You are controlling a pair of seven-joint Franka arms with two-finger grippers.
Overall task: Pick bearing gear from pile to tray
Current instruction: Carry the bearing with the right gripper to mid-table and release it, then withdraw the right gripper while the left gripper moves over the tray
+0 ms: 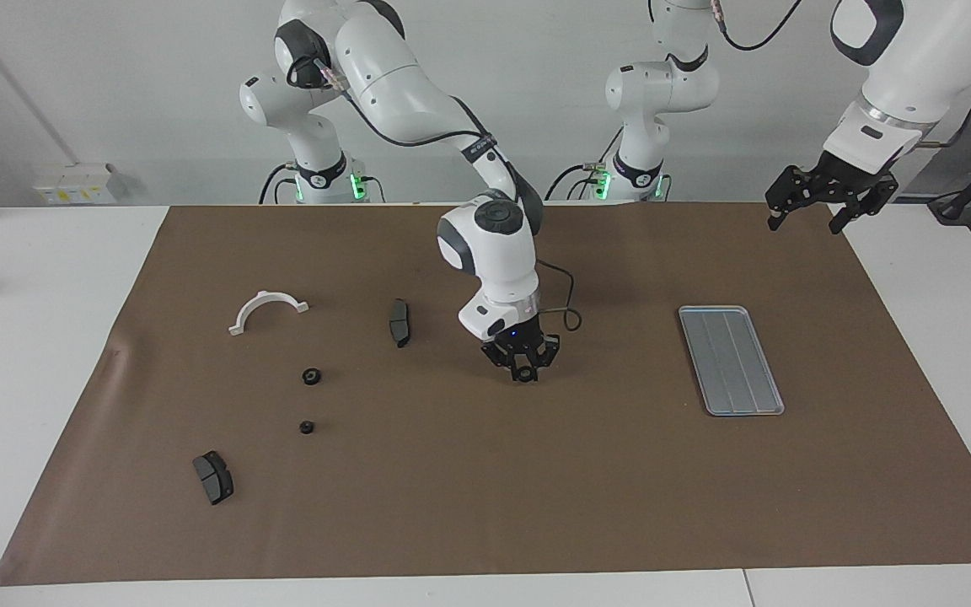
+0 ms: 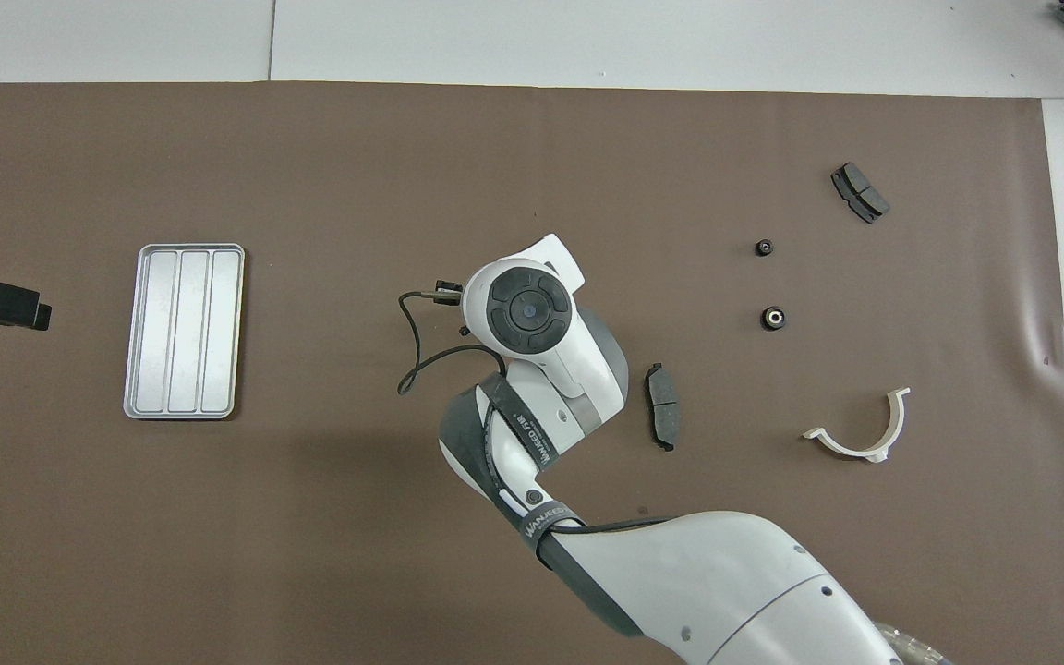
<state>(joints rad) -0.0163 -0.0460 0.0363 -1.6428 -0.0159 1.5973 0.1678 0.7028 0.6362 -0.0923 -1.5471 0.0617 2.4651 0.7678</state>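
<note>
Gear (image 1: 524, 372) sits on the mat, clear of right pincer (image 1: 524, 374).

A white tabletop (image 1: 47, 354) carries a large brown mat (image 1: 485, 489) that covers most of it, leaving white strips bare along the edges and at both ends. A seam (image 2: 272, 42) splits the white surface at the edge farthest from the robots. A plain pale wall (image 1: 115, 84) rises at the robots' edge, evenly lit, with a white socket box (image 1: 74, 183) low on it.
</note>
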